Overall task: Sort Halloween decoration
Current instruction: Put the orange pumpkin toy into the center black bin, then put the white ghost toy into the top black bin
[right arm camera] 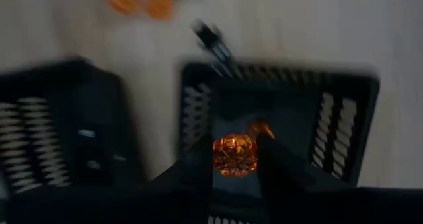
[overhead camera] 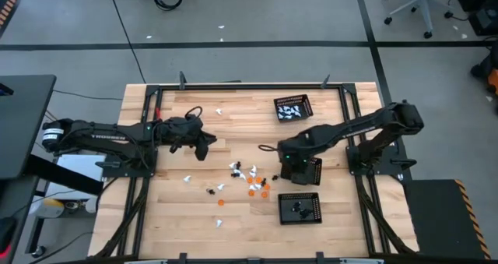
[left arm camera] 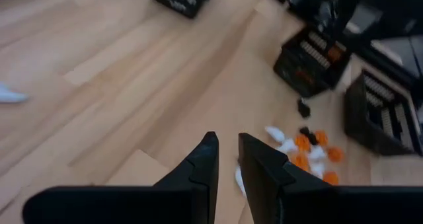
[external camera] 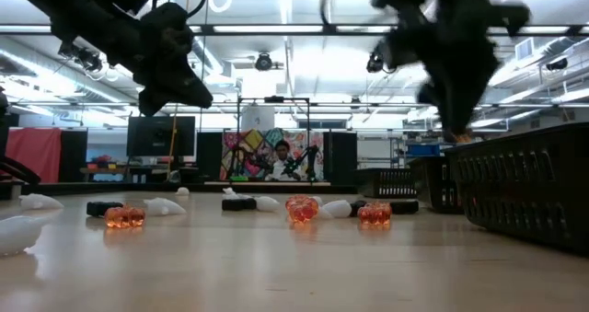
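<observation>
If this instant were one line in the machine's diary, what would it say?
right pincer: shut on orange figure, over middle mesh tray | left pincer: empty, narrow gap, above table | loose figures: mid-table

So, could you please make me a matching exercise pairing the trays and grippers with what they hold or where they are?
1 high view's top tray
2 high view's bottom tray
3 right gripper
4 left gripper

a black figures inside
b grips orange figure over middle tray
c white figures inside
d above bare table, left of pile

Pairs: 1-c, 2-a, 3-b, 4-d
</observation>
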`<control>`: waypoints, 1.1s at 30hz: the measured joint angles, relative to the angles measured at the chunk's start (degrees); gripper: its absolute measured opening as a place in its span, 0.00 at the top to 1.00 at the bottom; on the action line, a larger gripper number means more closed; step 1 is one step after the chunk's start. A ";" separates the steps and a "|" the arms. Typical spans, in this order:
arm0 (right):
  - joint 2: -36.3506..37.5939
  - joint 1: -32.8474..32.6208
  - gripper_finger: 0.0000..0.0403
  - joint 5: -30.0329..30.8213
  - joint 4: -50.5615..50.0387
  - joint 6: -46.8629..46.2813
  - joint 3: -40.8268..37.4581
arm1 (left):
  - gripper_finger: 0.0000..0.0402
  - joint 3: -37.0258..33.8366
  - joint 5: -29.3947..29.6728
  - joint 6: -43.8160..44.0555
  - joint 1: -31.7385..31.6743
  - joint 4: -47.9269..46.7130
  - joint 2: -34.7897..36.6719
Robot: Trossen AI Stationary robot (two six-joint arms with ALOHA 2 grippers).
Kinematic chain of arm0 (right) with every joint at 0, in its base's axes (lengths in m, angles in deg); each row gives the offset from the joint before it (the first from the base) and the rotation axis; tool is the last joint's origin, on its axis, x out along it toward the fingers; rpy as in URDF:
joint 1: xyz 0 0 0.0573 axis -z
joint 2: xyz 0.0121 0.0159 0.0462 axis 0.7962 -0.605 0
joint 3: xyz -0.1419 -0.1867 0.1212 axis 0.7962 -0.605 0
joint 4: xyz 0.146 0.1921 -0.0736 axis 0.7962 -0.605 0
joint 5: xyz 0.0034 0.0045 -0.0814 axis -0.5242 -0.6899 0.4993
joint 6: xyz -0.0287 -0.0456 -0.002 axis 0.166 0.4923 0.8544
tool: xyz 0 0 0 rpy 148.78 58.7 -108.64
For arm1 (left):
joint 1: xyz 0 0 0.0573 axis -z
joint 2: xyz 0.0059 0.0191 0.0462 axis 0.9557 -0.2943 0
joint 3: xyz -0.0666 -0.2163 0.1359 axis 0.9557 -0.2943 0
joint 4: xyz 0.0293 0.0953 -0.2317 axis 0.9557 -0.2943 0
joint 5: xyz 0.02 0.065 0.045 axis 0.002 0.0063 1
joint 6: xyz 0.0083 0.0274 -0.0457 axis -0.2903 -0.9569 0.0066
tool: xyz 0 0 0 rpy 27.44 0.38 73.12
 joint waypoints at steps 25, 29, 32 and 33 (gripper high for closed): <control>6.86 3.41 0.58 -4.49 3.41 3.85 -11.29 | 0.83 15.86 -5.27 -9.87 -14.00 -10.74 -19.39; 9.54 4.78 0.59 -3.18 3.44 3.78 -10.04 | 0.83 20.41 -6.33 -14.00 -21.02 -18.84 -22.71; 9.87 6.24 0.59 -1.54 2.91 3.76 -7.52 | 0.81 25.41 -7.19 -16.99 -25.20 -23.42 -26.75; 9.45 6.68 0.59 -0.71 1.83 3.72 -6.26 | 0.79 26.93 -8.16 -18.15 -26.40 -24.14 -28.31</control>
